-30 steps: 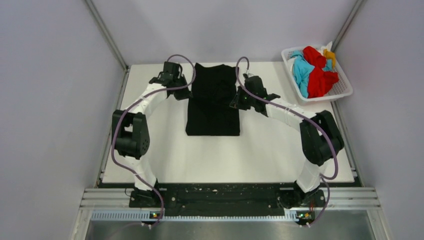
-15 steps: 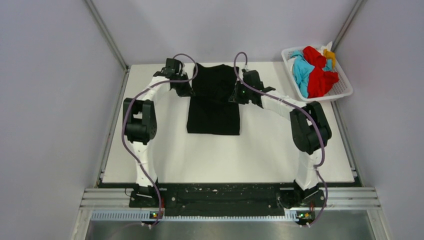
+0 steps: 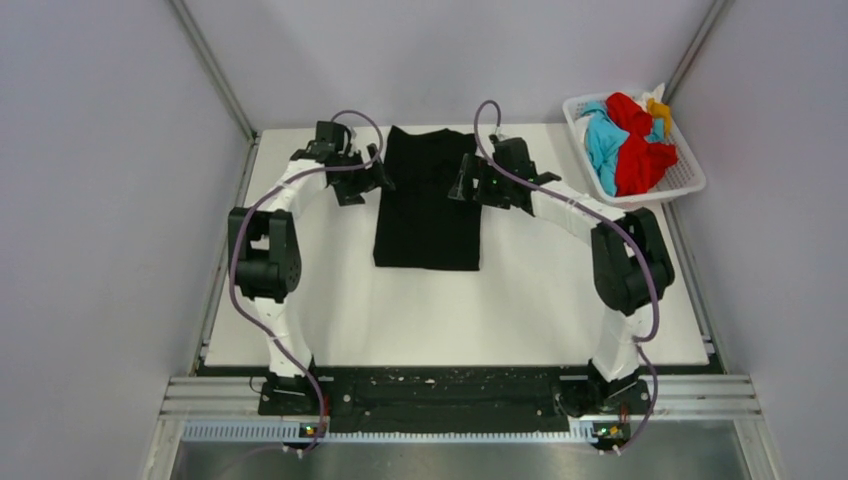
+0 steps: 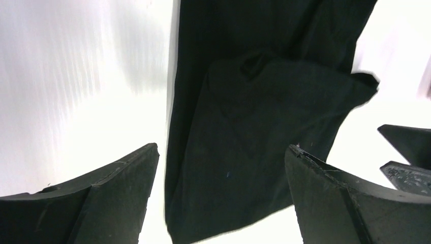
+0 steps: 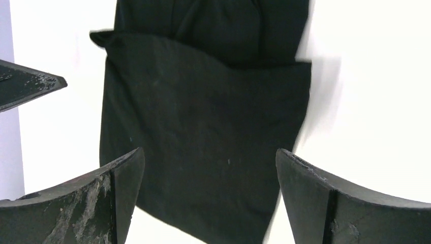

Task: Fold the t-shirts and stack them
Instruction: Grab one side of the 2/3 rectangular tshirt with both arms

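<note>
Black t-shirt [image 3: 427, 205] is seen lying flat on the white table [image 3: 520, 300], in its far middle part, folded into a long narrow rectangle that runs from the far edge towards the centre. In both wrist views one layer of cloth is seen lying over another, with a slanting folded edge. The left gripper [image 3: 365, 180] is held just beside the shirt's left edge and the right gripper [image 3: 465, 185] at its right edge, both about halfway along its length. The fingers of each are spread wide, and nothing is held between them; whether the cloth is touched cannot be told. A white basket [image 3: 690, 185] is placed at the far right corner, well apart from the black shirt, and crumpled red [image 3: 640, 160], turquoise-blue [image 3: 603, 140] and orange-yellow [image 3: 658, 107] shirts are heaped in it.
</note>
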`<action>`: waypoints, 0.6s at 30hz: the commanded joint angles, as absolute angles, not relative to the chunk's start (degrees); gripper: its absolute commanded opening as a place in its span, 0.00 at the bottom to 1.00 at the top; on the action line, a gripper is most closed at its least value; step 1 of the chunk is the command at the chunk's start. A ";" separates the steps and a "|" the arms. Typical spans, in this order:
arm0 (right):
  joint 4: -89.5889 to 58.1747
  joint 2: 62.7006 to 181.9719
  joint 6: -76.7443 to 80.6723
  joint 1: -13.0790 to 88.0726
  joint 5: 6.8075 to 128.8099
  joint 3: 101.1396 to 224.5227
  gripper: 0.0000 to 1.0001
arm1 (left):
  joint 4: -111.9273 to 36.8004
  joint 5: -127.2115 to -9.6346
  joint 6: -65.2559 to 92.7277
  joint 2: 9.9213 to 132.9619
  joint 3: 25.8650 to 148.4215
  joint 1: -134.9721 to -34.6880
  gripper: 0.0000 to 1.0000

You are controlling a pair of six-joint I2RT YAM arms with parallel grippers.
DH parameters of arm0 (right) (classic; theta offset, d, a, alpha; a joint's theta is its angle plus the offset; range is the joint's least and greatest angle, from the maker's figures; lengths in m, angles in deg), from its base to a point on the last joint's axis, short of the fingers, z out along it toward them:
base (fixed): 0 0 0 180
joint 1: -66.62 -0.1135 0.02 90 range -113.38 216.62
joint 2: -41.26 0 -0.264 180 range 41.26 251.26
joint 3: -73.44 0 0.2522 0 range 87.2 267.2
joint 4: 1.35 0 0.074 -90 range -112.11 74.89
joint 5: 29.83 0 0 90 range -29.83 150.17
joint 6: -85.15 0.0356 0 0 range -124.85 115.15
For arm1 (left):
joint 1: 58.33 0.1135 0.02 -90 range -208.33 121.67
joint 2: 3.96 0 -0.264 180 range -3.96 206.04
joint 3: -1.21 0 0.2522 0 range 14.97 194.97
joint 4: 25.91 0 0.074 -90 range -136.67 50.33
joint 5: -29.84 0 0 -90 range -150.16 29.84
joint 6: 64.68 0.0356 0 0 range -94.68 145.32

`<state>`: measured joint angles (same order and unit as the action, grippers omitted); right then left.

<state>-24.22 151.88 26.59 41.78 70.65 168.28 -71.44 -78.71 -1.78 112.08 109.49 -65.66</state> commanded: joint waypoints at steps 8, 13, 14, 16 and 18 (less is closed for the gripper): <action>-22.44 133.76 28.95 41.91 79.57 146.40 0.99 | -66.81 -78.61 -5.85 92.57 81.16 -65.76 0.99; -22.82 132.30 29.44 40.88 79.81 140.31 0.98 | -62.96 -81.37 -8.05 91.87 73.56 -65.80 0.96; -22.89 132.65 29.79 40.75 80.10 139.83 0.98 | -62.40 -81.86 -8.27 92.47 72.85 -65.80 0.92; -22.75 133.16 30.43 40.40 80.55 139.23 0.97 | -60.90 -82.28 -9.17 93.44 71.60 -65.80 0.84; -22.26 133.56 30.83 39.90 80.42 138.84 0.95 | -59.62 -82.49 -9.60 94.57 71.09 -65.80 0.74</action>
